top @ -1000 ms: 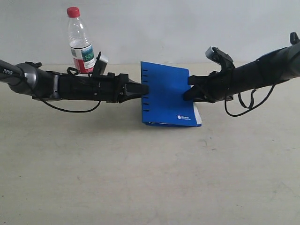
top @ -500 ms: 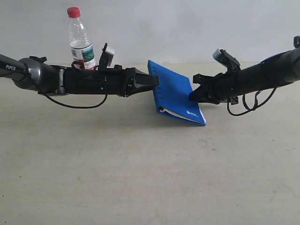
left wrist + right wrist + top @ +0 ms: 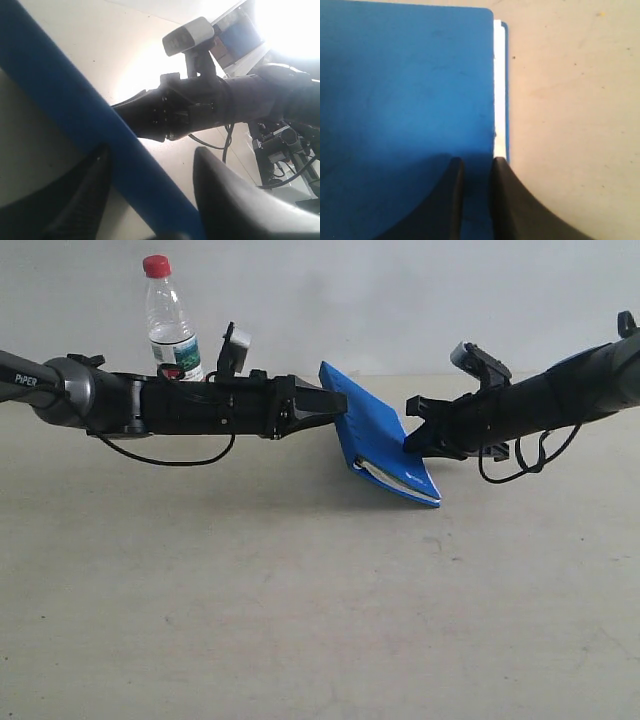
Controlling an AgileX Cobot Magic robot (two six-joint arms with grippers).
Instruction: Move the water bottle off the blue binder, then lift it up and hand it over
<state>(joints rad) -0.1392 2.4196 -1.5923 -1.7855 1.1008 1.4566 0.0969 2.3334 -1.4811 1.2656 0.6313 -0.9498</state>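
Observation:
The blue binder point(image 3: 375, 435) hangs tilted between my two arms, spine edge high and its low corner near the table. My right gripper point(image 3: 410, 445) is shut on its right edge; the right wrist view shows both fingers close together at the gripper point(image 3: 476, 167), over the blue cover point(image 3: 405, 85) beside the white pages point(image 3: 499, 75). My left gripper point(image 3: 340, 405) is open around the spine edge. In the left wrist view the blue edge point(image 3: 60, 95) runs loosely through that gripper point(image 3: 152, 150). The water bottle point(image 3: 170, 325) stands upright behind my left arm, off the binder.
The beige table point(image 3: 300, 620) stretches toward the camera in front of both arms. A white wall rises close behind the bottle. Black cables point(image 3: 170, 460) point(image 3: 520, 470) loop under the left arm and the right arm.
My left gripper has opened around the spine edge. The binder has tipped steeper, spine edge higher, and shifted slightly right with the right gripper still holding it. The bottle has not moved.

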